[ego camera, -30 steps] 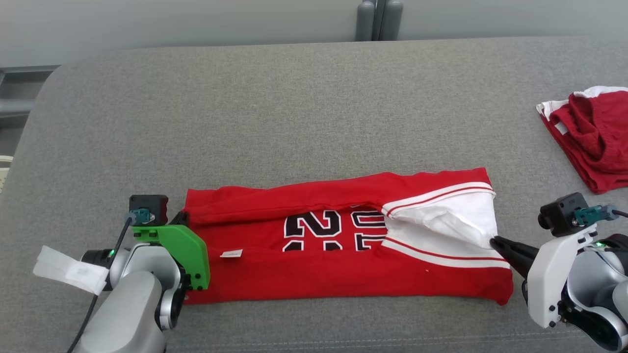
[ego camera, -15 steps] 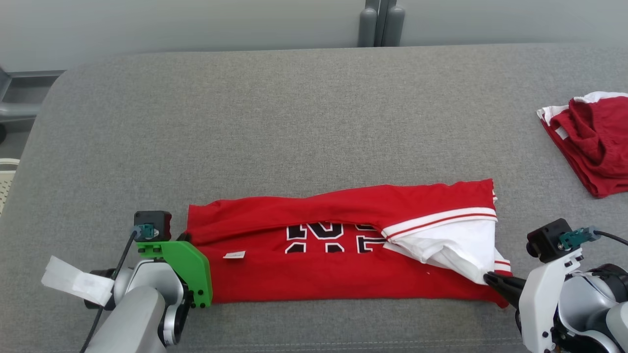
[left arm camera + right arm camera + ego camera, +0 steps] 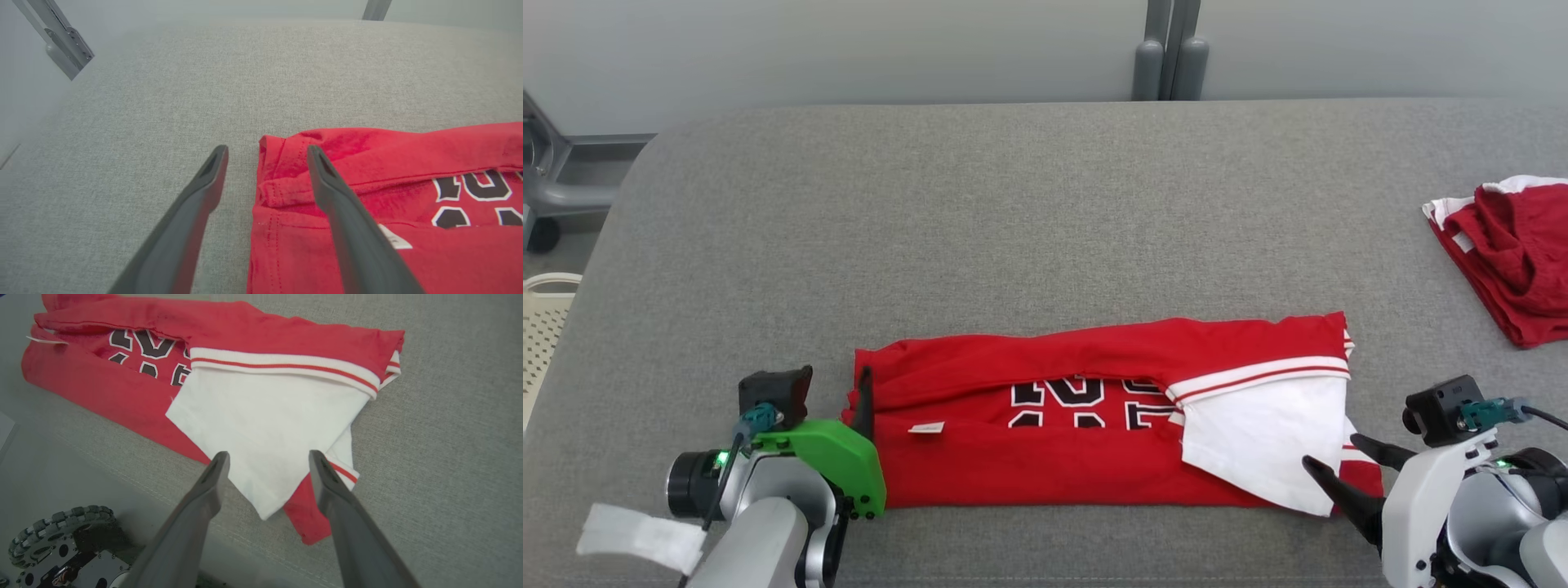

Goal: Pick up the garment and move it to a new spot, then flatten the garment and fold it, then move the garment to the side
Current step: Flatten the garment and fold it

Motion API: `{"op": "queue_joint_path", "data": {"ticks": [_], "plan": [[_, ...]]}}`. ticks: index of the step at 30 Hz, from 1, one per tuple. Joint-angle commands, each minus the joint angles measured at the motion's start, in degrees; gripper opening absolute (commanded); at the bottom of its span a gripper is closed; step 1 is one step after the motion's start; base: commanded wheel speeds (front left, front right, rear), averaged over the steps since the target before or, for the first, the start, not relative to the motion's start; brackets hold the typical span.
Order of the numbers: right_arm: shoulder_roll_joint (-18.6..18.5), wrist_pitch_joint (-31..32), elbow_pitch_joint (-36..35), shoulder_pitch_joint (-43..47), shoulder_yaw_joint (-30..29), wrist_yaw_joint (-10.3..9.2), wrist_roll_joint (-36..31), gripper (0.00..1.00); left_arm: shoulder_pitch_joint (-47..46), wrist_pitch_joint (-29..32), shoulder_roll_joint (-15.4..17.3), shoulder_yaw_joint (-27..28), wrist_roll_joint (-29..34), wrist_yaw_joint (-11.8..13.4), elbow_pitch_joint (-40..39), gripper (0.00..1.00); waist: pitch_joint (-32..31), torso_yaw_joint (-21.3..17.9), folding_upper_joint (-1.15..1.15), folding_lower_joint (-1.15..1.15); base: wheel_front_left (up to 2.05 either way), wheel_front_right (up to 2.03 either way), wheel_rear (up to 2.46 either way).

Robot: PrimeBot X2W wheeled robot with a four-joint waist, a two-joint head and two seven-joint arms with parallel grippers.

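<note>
The red jersey (image 3: 1054, 457) lies as a long folded band across the near part of the grey cushion (image 3: 1013, 212), its length running left to right between my two arms. My left gripper (image 3: 266, 151) stands at the jersey's left end with its jaws spread wide and nothing between them held: in the left wrist view one finger is over bare cushion just left of the hem and the other is over the red cloth; I cannot tell whether either touches. My right gripper (image 3: 1335, 452) is at the jersey's right end, near side, jaws also wide apart and gripping nothing; its fingers stand on either side of the near corner of a white panel (image 3: 1258, 441) that lies flat over the red. A white and red striped trim (image 3: 1258, 376) runs along that panel's far edge. A red flap folded from the far side covers the top of the black and white number print (image 3: 1086, 400) at the jersey's middle, and a small white label (image 3: 927, 427) sits left of the print. A second red and white garment (image 3: 1515, 253) lies crumpled at the cushion's right edge, well apart from the jersey. A pale perforated basket (image 3: 543, 327) stands off the cushion's left edge.
</note>
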Motion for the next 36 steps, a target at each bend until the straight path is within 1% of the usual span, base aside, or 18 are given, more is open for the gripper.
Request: {"op": "queue_joint_path", "data": {"ticks": [1,4,7,11,14,17,19,22,26,33,36], "plan": [[0.20,-0.64,0.22,0.85,-0.24,-0.05,-0.54,1.00,1.15,-0.73,-0.16,0.29,0.26,0.18,-0.26,1.00,-0.57,0.39,0.00,0.00,0.00,0.00,0.00],[2.45,-5.31,1.12,1.05,-2.39,-0.05,-3.42,1.00,2.44,-7.10,-0.63,1.07,0.43,-0.12,-1.84,1.00,-1.52,0.90,0.00,0.00,0.00,0.00,0.00],[6.05,-10.40,2.69,1.41,-4.69,-0.05,-7.13,1.00,4.14,-10.81,-1.08,2.06,0.61,-0.38,-3.31,1.00,-2.56,1.38,0.00,0.00,0.00,0.00,0.00],[12.52,-16.57,5.89,1.67,-8.38,-0.05,-11.27,1.00,7.14,-12.31,-2.02,3.83,1.27,-0.88,-6.54,1.00,-4.12,2.03,0.00,0.00,0.00,0.00,0.00],[17.29,-20.64,8.32,1.55,-10.60,-0.05,-14.07,1.00,9.77,-12.40,-2.68,6.10,2.82,-1.43,-10.56,1.00,-5.05,2.47,0.00,0.00,0.00,0.00,0.00],[21.02,-24.75,10.33,0.65,-12.06,-0.05,-17.05,1.00,13.04,-12.39,-3.40,8.84,5.04,-2.18,-14.32,1.00,-5.66,2.75,0.00,0.00,0.00,0.00,0.00],[22.87,-27.51,11.75,-0.14,-13.06,-0.05,-18.24,1.00,14.91,-12.40,-4.00,10.96,6.57,-2.44,-16.99,1.00,-5.97,2.84,0.00,0.00,0.00,0.00,0.00],[24.86,-31.02,13.90,-1.26,-14.29,-0.05,-19.58,1.00,18.22,-12.40,-4.62,13.54,8.54,-3.76,-19.27,1.00,-6.44,3.00,0.00,0.00,0.00,0.00,0.00],[26.21,-34.84,16.66,-2.62,-15.52,-0.05,-20.70,1.00,21.23,-12.40,-5.96,16.86,10.22,-5.25,-20.89,1.00,-6.88,3.52,0.00,0.00,0.00,0.00,0.00],[27.00,-37.94,20.45,-3.19,-16.60,-0.05,-20.03,1.00,24.15,-12.35,-6.03,20.41,13.11,-6.44,-18.28,1.00,-7.49,4.66,0.00,0.00,0.00,0.00,0.00],[27.16,-39.24,21.47,-2.87,-15.75,-0.05,-20.46,1.00,24.78,-12.35,-6.33,21.64,13.86,-7.07,-17.90,1.00,-7.72,5.08,0.00,0.00,0.00,0.00,0.00]]}}
